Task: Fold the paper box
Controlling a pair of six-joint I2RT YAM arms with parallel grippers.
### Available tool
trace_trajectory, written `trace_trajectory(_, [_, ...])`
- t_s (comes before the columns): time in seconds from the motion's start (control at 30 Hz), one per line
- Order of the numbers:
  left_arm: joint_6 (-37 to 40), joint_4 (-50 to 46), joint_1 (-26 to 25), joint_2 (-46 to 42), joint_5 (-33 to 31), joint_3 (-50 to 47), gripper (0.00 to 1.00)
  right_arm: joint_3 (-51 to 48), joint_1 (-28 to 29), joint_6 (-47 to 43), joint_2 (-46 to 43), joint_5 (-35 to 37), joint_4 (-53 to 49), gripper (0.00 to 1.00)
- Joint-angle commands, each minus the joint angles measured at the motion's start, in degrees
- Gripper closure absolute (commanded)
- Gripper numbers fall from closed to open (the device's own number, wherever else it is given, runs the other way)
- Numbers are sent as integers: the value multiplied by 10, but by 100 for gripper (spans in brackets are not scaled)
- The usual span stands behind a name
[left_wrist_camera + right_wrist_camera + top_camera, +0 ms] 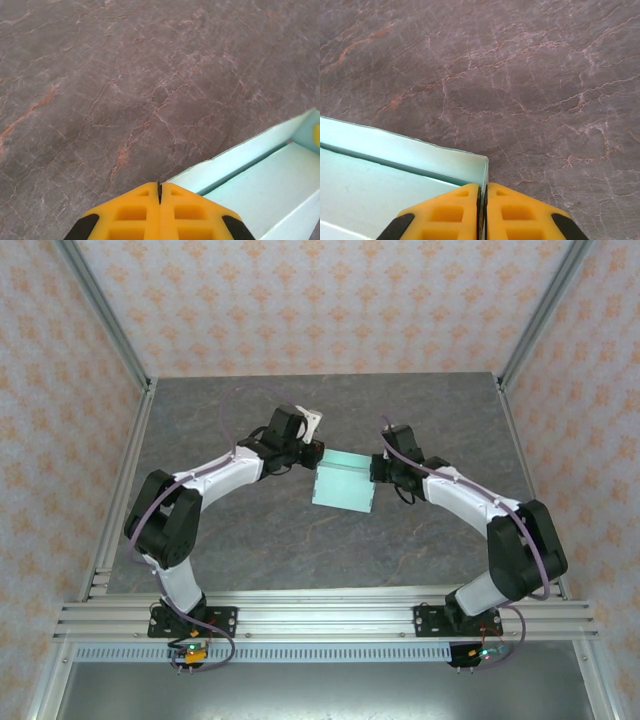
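The right gripper (483, 187) pinches a wall corner of the paper box (345, 480), the left gripper (160, 185) clamped, apparently, on the opposite corner; gentle, even tension should keep creases square.

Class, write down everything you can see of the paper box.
The paper box is pale mint-blue thin card, a shallow rectangular tray with low upright walls and a fold line inside. It sits open side up over the middle of the marbled table; whether it rests there or is lifted is unclear. The left gripper is shut on its far left corner, the right gripper on the wall at its far right corner.
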Motion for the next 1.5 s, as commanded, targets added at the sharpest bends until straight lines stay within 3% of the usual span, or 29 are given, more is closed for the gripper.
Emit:
trace_trajectory(0.0, [-72, 21, -36, -17, -17, -2, 96, -2, 32, 33, -10, 39, 66, 89])
trace_trajectory(0.37, [-164, 36, -48, -45, -53, -31, 94, -9, 77, 21, -15, 95, 90, 89])
trace_trajectory(0.67, [-155, 50, -53, -80, -79, -47, 94, -33, 80, 8, -35, 78, 132, 82])
trace_trajectory(1.13, [-177, 125, -82, -95, -127, -102, 94, -71, 80, 13, -54, 73, 173, 82])
trace_trajectory(1.47, [-136, 161, -86, -125, -157, -137, 95, -119, 80, 7, -100, 69, 189, 78])
